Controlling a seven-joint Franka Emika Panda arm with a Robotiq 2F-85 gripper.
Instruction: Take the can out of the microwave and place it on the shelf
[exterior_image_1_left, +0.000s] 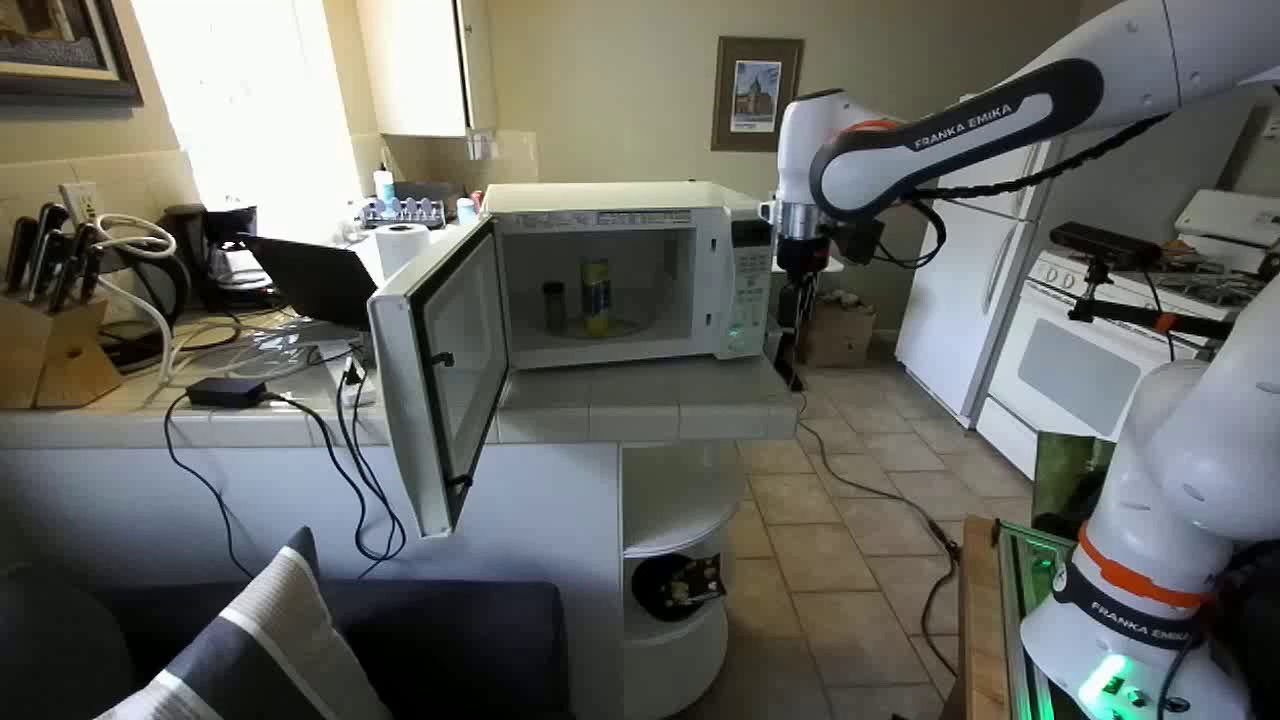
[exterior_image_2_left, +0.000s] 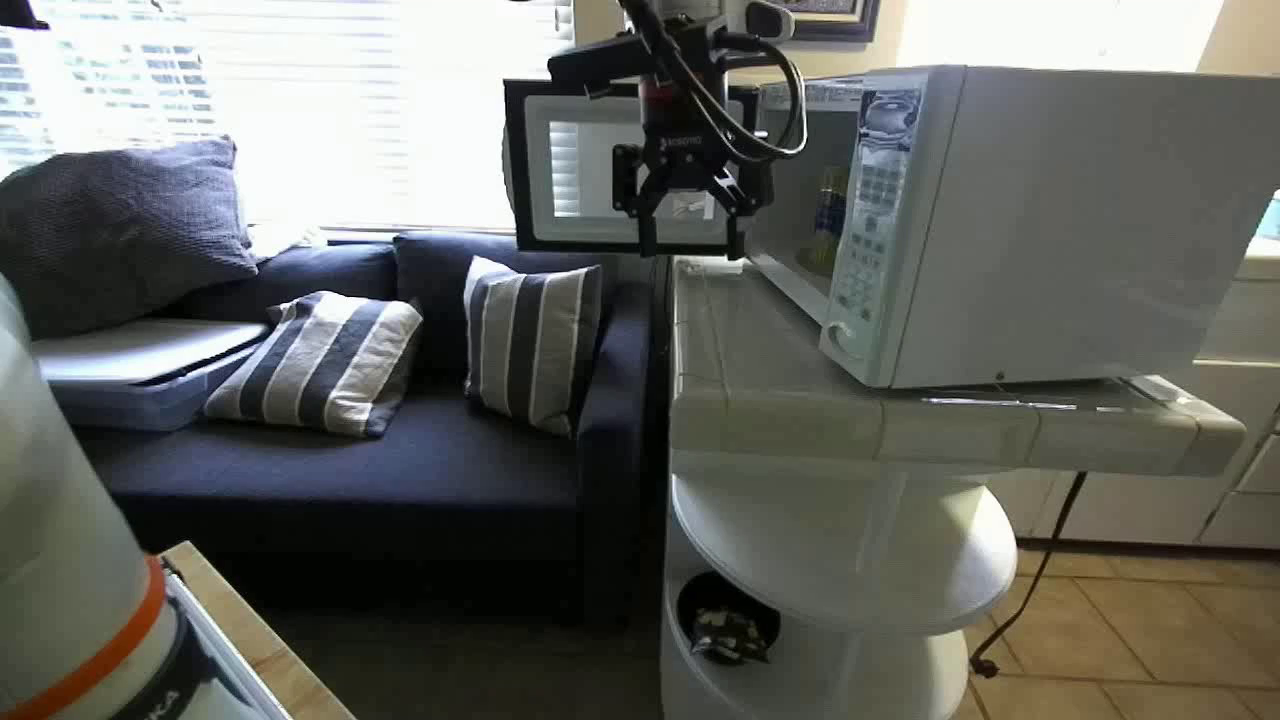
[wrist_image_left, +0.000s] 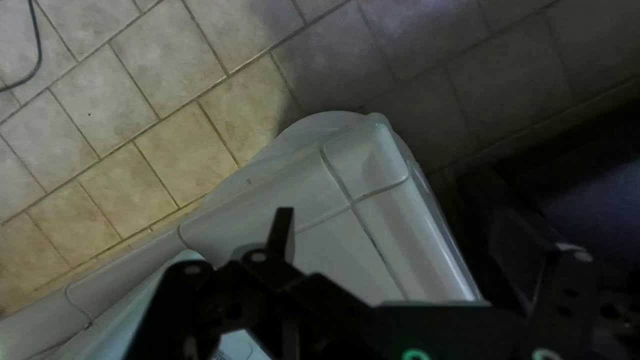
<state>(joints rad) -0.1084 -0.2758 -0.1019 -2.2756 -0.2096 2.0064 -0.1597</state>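
Observation:
The can (exterior_image_1_left: 596, 297), a yellow and blue cylinder, stands upright inside the white microwave (exterior_image_1_left: 610, 197). It is partly visible past the control panel in an exterior view (exterior_image_2_left: 828, 222). The microwave door (exterior_image_1_left: 437, 375) is swung wide open. The white shelf (exterior_image_1_left: 680, 520), also in an exterior view (exterior_image_2_left: 850, 560), has rounded boards below the counter end. My gripper (exterior_image_2_left: 692, 245) is open and empty, pointing down in front of the microwave, above the counter edge. In the wrist view its fingers (wrist_image_left: 400, 240) are wide apart over the tiled counter corner. The can is out of the wrist view.
A dark jar (exterior_image_1_left: 554, 307) stands beside the can. A dark bowl with a packet (exterior_image_1_left: 675, 587) sits on the lower shelf board. The tiled counter (exterior_image_2_left: 760, 360) juts out below the microwave. A laptop (exterior_image_1_left: 315, 280) and cables lie left of the door. A couch (exterior_image_2_left: 430, 480) stands beside the counter.

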